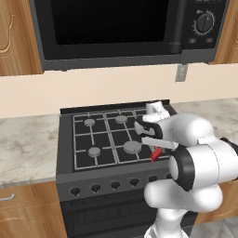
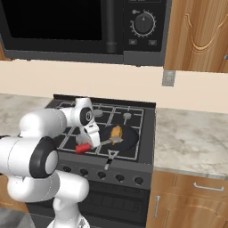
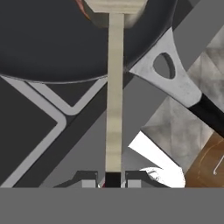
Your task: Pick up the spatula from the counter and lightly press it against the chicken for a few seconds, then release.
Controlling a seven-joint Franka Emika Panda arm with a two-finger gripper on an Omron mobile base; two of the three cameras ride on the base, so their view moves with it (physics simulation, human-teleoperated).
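My gripper (image 2: 92, 139) is shut on the spatula (image 2: 101, 143), low over the front of the stove. The spatula's red handle (image 2: 82, 148) sticks out towards me, and its pale wooden shaft (image 3: 114, 100) runs forward over the rim of the black pan (image 2: 129, 139). The blade (image 3: 116, 6) reaches the golden chicken (image 2: 116, 132) in the pan; whether it touches I cannot tell. In the hand view my gripper (image 3: 113, 178) has both dark fingers (image 3: 88, 178) closed on the shaft's base. In the left base view the red handle (image 1: 155, 154) shows below my gripper (image 1: 151, 139), and the arm hides the pan.
The pan's grey and black handle (image 2: 110, 159) juts over the stove's front edge, close to my hand. Bare burners (image 1: 94, 151) lie to the left on the stove. A microwave (image 2: 89, 26) hangs overhead. Marble counters (image 2: 191, 138) flank the stove.
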